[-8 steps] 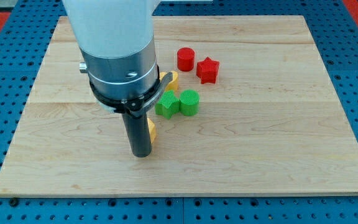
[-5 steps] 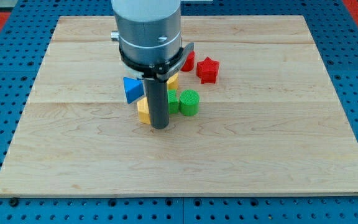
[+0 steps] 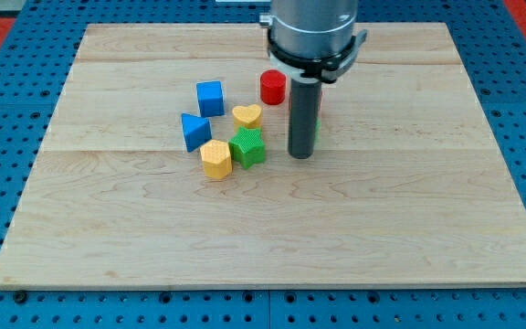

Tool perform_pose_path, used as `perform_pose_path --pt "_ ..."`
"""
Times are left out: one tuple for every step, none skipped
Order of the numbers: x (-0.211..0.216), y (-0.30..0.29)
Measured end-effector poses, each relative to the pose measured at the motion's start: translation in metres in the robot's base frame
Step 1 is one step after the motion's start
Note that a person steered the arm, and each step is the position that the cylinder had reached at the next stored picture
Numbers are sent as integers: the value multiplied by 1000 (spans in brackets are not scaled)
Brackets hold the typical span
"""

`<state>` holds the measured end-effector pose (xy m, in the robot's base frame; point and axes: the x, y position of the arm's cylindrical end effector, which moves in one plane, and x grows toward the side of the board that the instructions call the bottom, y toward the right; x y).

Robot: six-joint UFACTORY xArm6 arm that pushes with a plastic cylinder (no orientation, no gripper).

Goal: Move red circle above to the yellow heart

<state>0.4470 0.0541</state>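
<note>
My tip (image 3: 300, 154) rests on the board, rod upright beneath the wrist.

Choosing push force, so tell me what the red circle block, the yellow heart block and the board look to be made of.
Red circle block: probably plastic, matte, uniform colour; texture too small to tell. Yellow heart block: likely the same plastic, matte, no glare. Wooden board: pale wood, visible grain and plank seams, smooth low sheen. My tip sits to the view's right of the heart.
</note>
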Motion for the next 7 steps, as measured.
perform_pose_path --pt "-29 107" --pt "-83 86" --pt "-117 31" --pt "-116 -2" --pt "-123 -46" --pt "-123 -44" --pt "-135 -40"
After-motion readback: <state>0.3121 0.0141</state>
